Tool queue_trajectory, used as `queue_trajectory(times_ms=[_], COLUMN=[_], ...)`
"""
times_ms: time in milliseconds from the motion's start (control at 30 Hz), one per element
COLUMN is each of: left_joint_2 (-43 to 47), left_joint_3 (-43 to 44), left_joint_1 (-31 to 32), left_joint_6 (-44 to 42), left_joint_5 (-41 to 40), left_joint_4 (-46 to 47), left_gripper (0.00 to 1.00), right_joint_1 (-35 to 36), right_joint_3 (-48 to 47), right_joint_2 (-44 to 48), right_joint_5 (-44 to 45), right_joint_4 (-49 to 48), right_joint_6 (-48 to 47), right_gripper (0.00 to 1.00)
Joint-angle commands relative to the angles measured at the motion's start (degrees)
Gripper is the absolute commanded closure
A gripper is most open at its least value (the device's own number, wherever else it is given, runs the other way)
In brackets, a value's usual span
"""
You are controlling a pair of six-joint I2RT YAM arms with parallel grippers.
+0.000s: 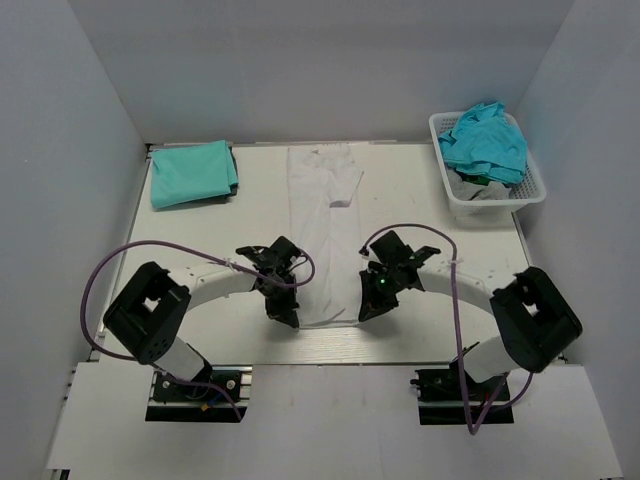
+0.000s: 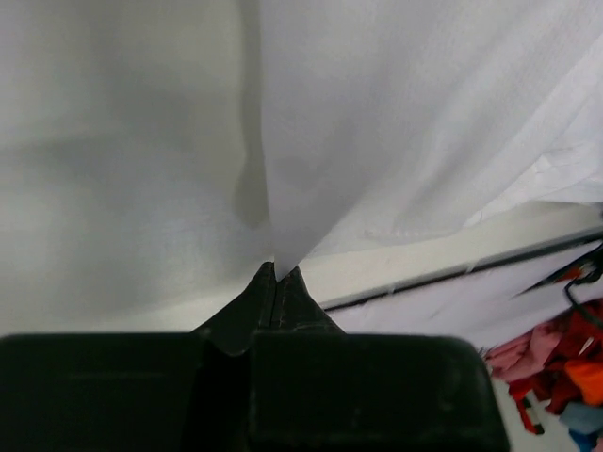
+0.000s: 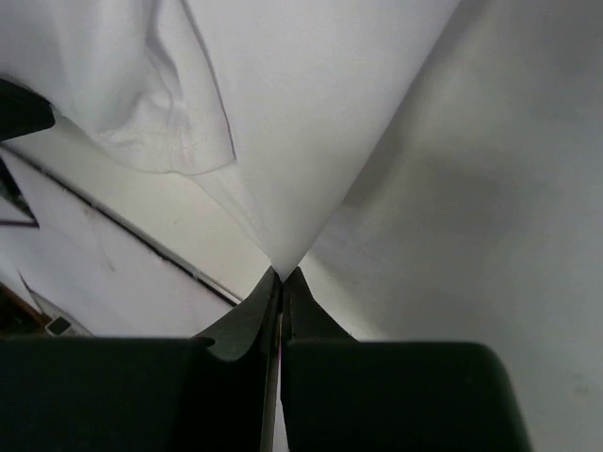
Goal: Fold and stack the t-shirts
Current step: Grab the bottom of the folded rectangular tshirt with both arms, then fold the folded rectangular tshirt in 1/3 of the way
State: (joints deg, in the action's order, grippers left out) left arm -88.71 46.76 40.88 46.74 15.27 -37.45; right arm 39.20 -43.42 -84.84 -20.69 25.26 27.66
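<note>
now | white t-shirt lies as a long strip mid worktop | left end effector and right end effector each pinched tight on a near hem corner | advice: lift both level, carry far together, keep cloth taut

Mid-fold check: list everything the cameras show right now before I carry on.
white t-shirt: one, white, lying as a long strip down the middle of the table
folded t-shirt: one, teal, far left corner of the table
crumpled t-shirts: a heap, number unclear, teal, piled in the basket
basket: one, white lattice, far right corner
table: one, off-white, under everything
cables: two, purple, one looping off each arm
left gripper: one, black, shut on the white t-shirt's near left corner
right gripper: one, black, shut on the white t-shirt's near right corner
</note>
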Motion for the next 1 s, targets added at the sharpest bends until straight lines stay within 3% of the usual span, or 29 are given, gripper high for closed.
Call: queue_trajectory(times_ms=[0, 167, 400, 600, 700, 967], left_joint_2=[3.8, 3.19, -3.65, -10.34, -14.12, -23.35], left_joint_3=[-0.72, 7.09, 20.81, 34.78, 44.0, 55.97], left_joint_1=[1.92, 2.97, 0.86, -1.5, -3.79, -10.2], left_joint_6=[0.72, 0.72, -0.42, -2.18, -2.7, -5.43], left_joint_5=[2.49, 0.03, -9.88, -18.41, -21.85, -21.16], left_joint_4=[-6.13, -9.66, -16.14, -22.21, -20.92, -19.33], left_gripper=[1.0, 1.0, 1.0, 1.0, 1.0, 1.0], right_joint_1=[0.79, 1.14, -0.79, -4.47, -5.53, -10.45], right_joint_3=[2.37, 0.27, -14.47, -25.04, -29.96, -47.43], right_joint_2=[4.85, 5.13, 0.56, -5.6, -8.66, -19.57], right_joint_5=[-4.53, -4.2, 8.1, 11.63, 12.6, 12.69], right_joint_4=[3.31, 3.83, 10.86, 14.55, 14.91, 18.6], right_joint_6=[-0.85, -0.85, -0.59, -1.64, -2.26, -3.49], right_gripper=[1.0, 1.0, 1.0, 1.0, 1.0, 1.0])
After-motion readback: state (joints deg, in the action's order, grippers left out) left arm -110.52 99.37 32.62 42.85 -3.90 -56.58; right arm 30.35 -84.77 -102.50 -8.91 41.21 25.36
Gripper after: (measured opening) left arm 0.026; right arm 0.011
